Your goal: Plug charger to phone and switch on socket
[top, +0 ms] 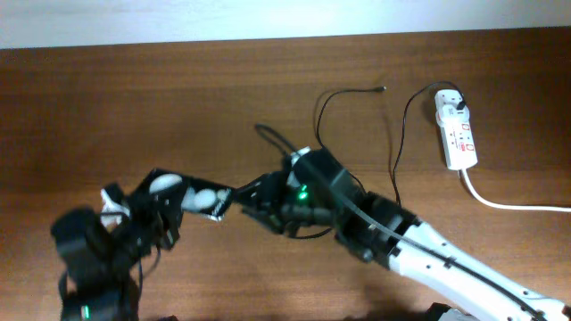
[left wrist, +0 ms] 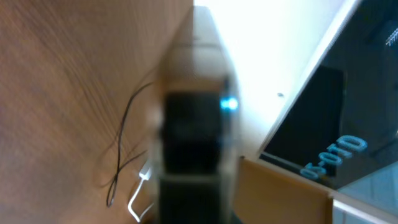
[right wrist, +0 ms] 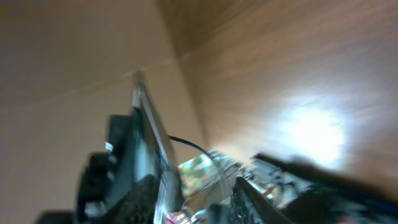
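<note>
- Brown wood table (top: 134,107) is under everything, and both arms lean in over the middle of it.
- Black and flat, the phone (top: 207,198) is right between the two claws, with its white circles showing.
- The left gripper (top: 165,205) is at one end of the phone and the right gripper (top: 260,203) is at the other end. Both wrist pictures are very blurry. The left claw is closed and has the phone, and the right claw is partly open.
- The white socket (top: 459,135) lies well apart from them, near the right side of the table. The black plug (top: 455,108) of the charger (top: 399,143) is already in it.
- The thin cable runs down from the plug, goes under the right arm and loops up again. A loose end (top: 384,88) near the top looks like the small tip. It lies on the wood, well apart from the phone.
- So I think the job is at its first step, which is getting the tip into the phone. That is not done yet.
- Next, one claw needs to keep the phone steady. The other needs to pick up that little tip and line it up with the hole in the phone's edge. It is a tiny hole, so the push should be slow and straight.
- After that, a claw has to reach over to the socket and press a red switch (top: 464,134). I cannot tell if it is on.
</note>
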